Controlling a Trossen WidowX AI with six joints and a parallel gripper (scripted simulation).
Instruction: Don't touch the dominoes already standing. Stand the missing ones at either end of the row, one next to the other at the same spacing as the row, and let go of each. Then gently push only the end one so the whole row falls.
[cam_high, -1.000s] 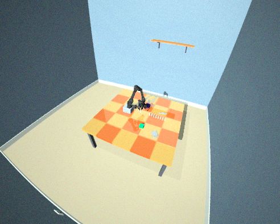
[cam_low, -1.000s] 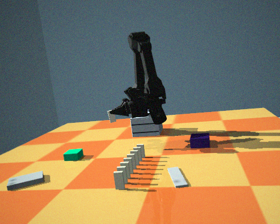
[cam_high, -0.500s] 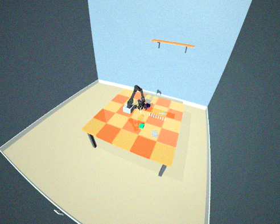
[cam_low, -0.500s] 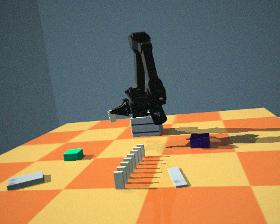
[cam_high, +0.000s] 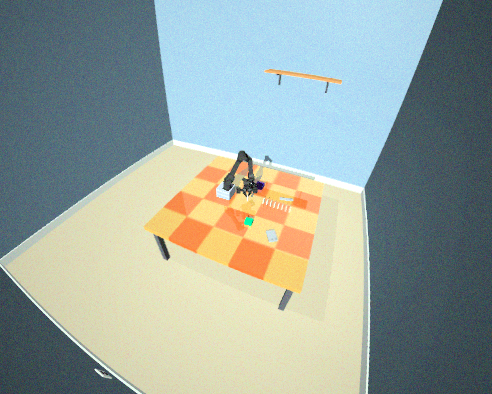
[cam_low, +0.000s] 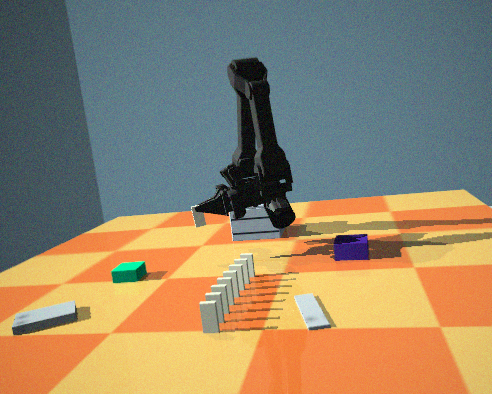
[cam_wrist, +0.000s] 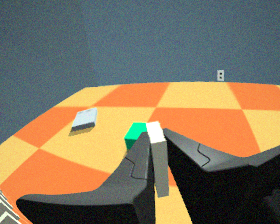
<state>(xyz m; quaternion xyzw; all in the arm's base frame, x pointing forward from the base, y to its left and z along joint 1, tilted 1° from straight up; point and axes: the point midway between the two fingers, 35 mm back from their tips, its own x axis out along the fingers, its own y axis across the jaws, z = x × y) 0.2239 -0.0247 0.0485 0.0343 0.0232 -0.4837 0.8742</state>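
My gripper (cam_low: 196, 210) (cam_wrist: 154, 136) is shut on a white domino (cam_low: 199, 217) (cam_wrist: 159, 167), which hangs roughly upright from the fingertips. It is held above the table, behind and left of the row in the exterior view. A row of several thin white dominoes (cam_high: 278, 205) (cam_low: 209, 318) stands upright, running away from that camera in a line. The row is apart from my gripper and partly in the wrist view. No other loose domino can be made out.
A green block (cam_high: 248, 221) (cam_low: 128, 273) (cam_wrist: 134, 136) lies left of the row in the exterior view. A grey slab (cam_high: 271, 235) (cam_low: 46, 318) (cam_wrist: 85, 118) lies further left. A pale slab (cam_high: 286, 199) (cam_low: 312, 311) and a purple block (cam_high: 260, 185) (cam_low: 351, 248) are right. A white box (cam_high: 225, 192) (cam_low: 256, 228) is under the arm.
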